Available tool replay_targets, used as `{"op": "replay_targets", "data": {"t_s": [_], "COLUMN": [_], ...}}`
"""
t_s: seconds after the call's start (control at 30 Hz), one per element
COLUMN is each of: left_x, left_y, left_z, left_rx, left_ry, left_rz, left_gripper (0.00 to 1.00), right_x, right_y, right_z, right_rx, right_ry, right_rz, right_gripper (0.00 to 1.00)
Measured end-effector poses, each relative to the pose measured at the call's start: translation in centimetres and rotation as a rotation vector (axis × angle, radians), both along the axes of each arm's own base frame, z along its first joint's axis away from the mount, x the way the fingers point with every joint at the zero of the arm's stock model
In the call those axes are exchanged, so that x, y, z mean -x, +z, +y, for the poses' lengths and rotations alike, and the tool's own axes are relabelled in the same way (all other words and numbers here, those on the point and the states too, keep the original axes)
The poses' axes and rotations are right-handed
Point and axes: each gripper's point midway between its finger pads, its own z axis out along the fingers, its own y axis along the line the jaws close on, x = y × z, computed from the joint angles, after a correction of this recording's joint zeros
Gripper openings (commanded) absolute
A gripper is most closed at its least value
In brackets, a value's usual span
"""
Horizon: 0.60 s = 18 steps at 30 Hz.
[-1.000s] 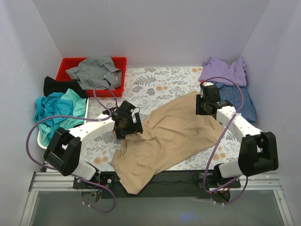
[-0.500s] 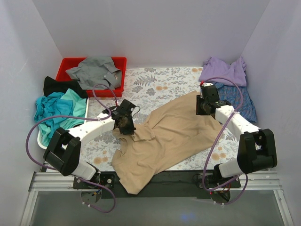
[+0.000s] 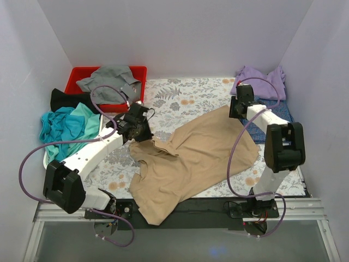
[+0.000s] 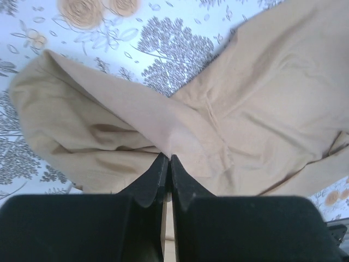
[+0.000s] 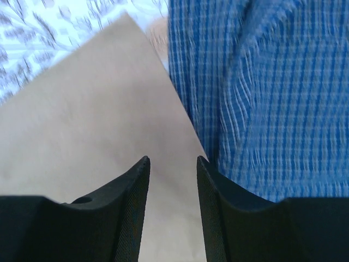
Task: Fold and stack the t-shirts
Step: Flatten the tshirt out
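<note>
Top external: left gripper (image 3: 142,136), pinching the tan t-shirt (image 3: 204,150), has lifted; right gripper (image 3: 234,112), fingers spread, has moved back to the shirt's far corner.

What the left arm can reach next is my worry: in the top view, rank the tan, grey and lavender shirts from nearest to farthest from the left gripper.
1. Tan shirt: mid-table, pinched in the left gripper.
2. Grey shirt: in the red bin, far left.
3. Lavender shirt: far right corner.
</note>
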Motion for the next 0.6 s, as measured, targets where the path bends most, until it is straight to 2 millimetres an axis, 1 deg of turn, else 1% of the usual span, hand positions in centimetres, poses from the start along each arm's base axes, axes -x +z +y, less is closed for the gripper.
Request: {"op": "replay_targets", "data": {"t_s": [0.03,0.23,0.37,0.43,0.57,0.6], "left_x": [-0.2,-1.5,-1.9,-2.2,-2.5,-2.6], "left_y": [0.2,0.7,0.7,0.7,0.8,0.8], "left_z": [0.4,2.8,3.5,3.6,3.8,3.9], "left_rx": [0.001,-0.003,-0.004,0.000,0.007,0.008], "left_ry": [0.011,0.077,0.096,0.098,0.104,0.105], "left_rz": [-0.008,-0.025,-0.027,-0.033,-0.037,-0.036], "left_gripper": [0.00,0.00,0.00,0.00,0.00,0.00], "right_x": [-1.4,-6.4,-8.8,-9.9,-11.6,-12.2], "right_y": [-0.2,-1.6,-3.0,-3.6,-4.9,-4.7], "right_z": [0.4,2.8,4.2,4.4,4.4,4.3], "right_rx": [-0.018,-0.096,-0.129,-0.136,-0.143,-0.143], "right_ry": [0.009,0.081,0.133,0.146,0.160,0.160], "right_rz": [-0.008,-0.024,-0.023,-0.028,-0.021,-0.032], "right_gripper": [0.48,0.51,0.52,0.53,0.55,0.55]}}
